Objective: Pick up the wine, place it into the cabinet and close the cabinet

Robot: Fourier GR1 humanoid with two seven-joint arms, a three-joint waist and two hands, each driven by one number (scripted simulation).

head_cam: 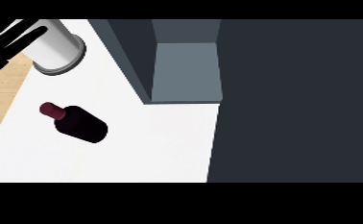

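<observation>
Your left robot hand (21, 34) shows only at the upper left corner of the view: black fingers, cut off by the frame, in front of a grey-white cylinder (58, 47). You cannot tell how far they are spread, and nothing shows in their grasp. Your right robot hand is out of view.

The wine bottle (79, 121) stands upright on the white table (156, 146), below the left robot hand and a little to its right, well apart from it, with its dark red cap toward the upper left. Bare table surrounds the bottle on every side.

To the right of the left robot hand stands the open cabinet (186, 71), its grey-blue inside showing. Its dark door or side panel (291, 103) fills the right of the view and hides the table beyond. A strip of wood floor (14, 81) shows past the table's left edge.
</observation>
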